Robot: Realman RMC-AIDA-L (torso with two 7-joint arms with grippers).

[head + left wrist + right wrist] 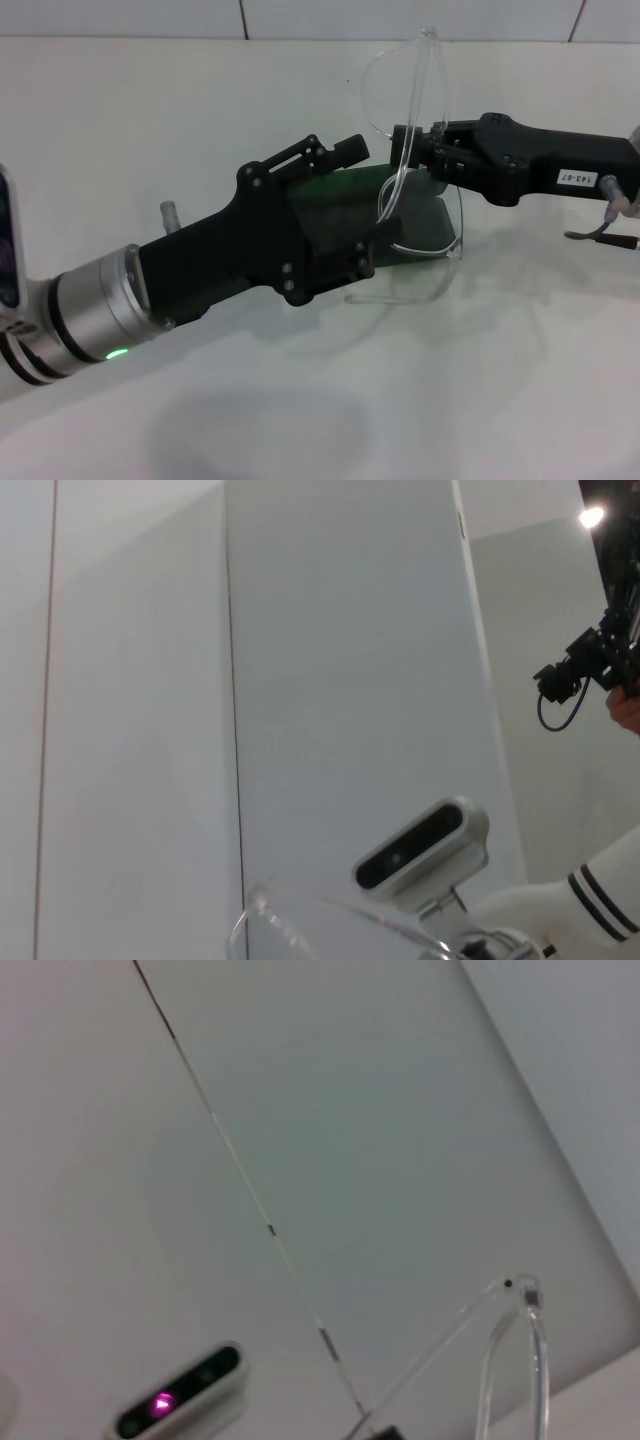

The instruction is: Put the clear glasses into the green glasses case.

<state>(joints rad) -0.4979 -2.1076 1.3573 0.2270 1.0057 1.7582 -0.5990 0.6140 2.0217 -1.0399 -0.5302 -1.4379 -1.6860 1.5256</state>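
Your right end effector (408, 150) is clamped on the clear glasses (415, 110), held above the green glasses case's (420, 222) far edge. Your left end effector (350, 205) hovers open over the case on the white desk (150, 130), which lies bare around it.

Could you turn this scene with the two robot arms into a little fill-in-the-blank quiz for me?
1. The right gripper holds the clear ____ above the table.
2. The case under the glasses is dark ____ in colour.
3. The left gripper is over the ____.
4. A small ____ light glows on the left arm's silver wrist.

Missing words: glasses; green; case; green
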